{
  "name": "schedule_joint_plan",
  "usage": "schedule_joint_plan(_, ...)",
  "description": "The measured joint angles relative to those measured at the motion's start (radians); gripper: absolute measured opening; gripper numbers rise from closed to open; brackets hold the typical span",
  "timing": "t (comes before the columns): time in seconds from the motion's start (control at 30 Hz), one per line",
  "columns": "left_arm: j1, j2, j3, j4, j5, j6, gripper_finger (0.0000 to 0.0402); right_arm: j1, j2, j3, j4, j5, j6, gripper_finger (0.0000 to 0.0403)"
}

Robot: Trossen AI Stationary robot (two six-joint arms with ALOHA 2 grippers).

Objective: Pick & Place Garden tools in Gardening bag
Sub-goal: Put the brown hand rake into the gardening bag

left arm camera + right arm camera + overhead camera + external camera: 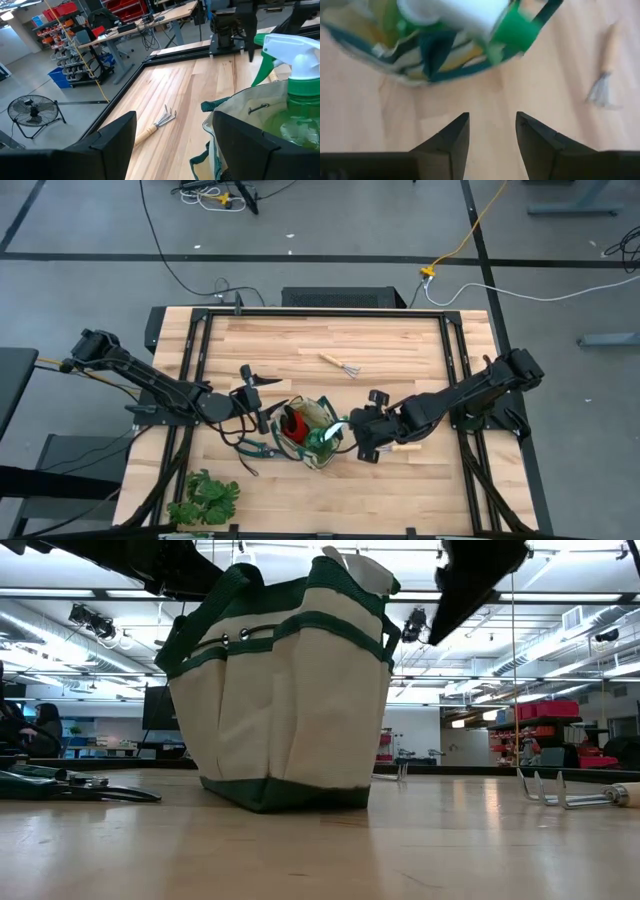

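Observation:
The beige gardening bag (310, 430) with green trim stands upright on its base at the table's near middle, and shows large in the low view (290, 690). The green spray bottle (295, 100) with its white nozzle (455, 10) and the red gloves (296, 420) sit inside it. My left gripper (182, 145) is open and empty by the bag's left rim. My right gripper (492, 135) is open and empty above the table, just right of the bag. One rake (340, 365) lies at the far middle. The other rake (405, 447) lies under my right arm. The shears (255, 448) lie left of the bag.
A leafy plant (205, 500) sits at the near left edge. Black frame rails (200, 340) run along the table's left, far and right sides. Bare wood (400, 340) spreads around the far rake.

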Motion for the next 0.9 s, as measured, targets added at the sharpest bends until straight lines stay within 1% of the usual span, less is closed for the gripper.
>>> schedule_joint_plan(0.13,0.000,0.000,0.000,-0.001,0.000,0.000,0.0270,0.003,-0.002,0.001,-0.089,-0.110,0.115,0.0157)
schedule_joint_plan(0.3,0.000,0.000,0.000,-0.002,0.000,0.000,0.0270,0.035,-0.002,0.001,-0.187,-0.185,0.245,0.0149)
schedule_joint_plan(0.47,0.000,0.000,0.000,-0.001,0.000,0.000,0.0270,0.089,-0.002,0.001,-0.213,-0.216,0.331,0.0141)
schedule_joint_plan(0.67,0.000,0.000,0.000,-0.002,0.000,0.000,0.0270,0.158,-0.002,-0.003,-0.258,-0.217,0.429,0.0135)
schedule_joint_plan(0.9,0.000,0.000,0.000,-0.002,0.000,0.000,0.0270,0.200,0.000,-0.097,-0.246,-0.216,0.513,0.0132)
